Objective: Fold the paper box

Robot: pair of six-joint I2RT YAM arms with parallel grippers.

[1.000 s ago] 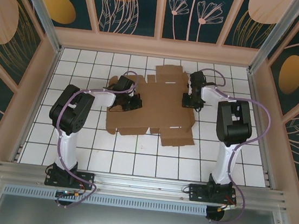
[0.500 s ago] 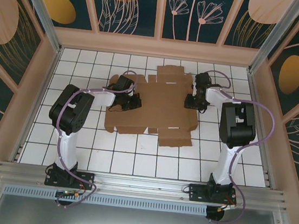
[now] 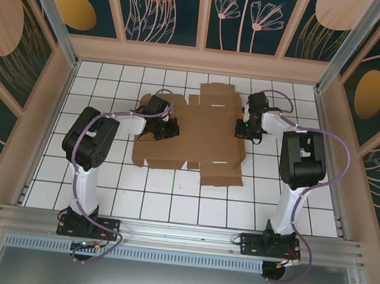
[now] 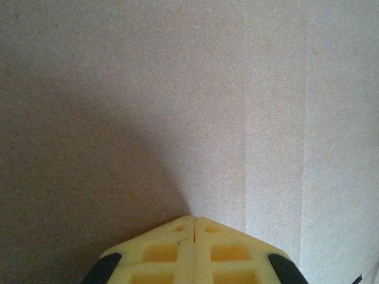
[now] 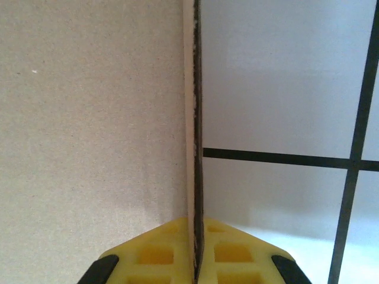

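Note:
The paper box (image 3: 205,133) is a large flat brown die-cut sheet with flaps and slots, lying on the white gridded table (image 3: 169,202). My left gripper (image 3: 166,129) rests on the sheet's left part. In the left wrist view this gripper (image 4: 194,218) is shut with nothing between the fingers, its tips against plain cardboard (image 4: 177,89) with faint creases. My right gripper (image 3: 242,129) sits at the sheet's right edge. The right wrist view has that gripper (image 5: 194,220) shut on the thin cardboard edge (image 5: 190,118), which runs straight between its yellow fingers.
Wooden walls (image 3: 200,60) close the table in at the back and both sides. A metal rail (image 3: 178,234) with both arm bases runs along the near edge. Bare tiles (image 5: 284,89) lie to the right of the sheet.
My right gripper has closed onto the sheet's right edge, and the right arm has shifted slightly right. The sheet's right side has slid a little left. The left arm has not moved.

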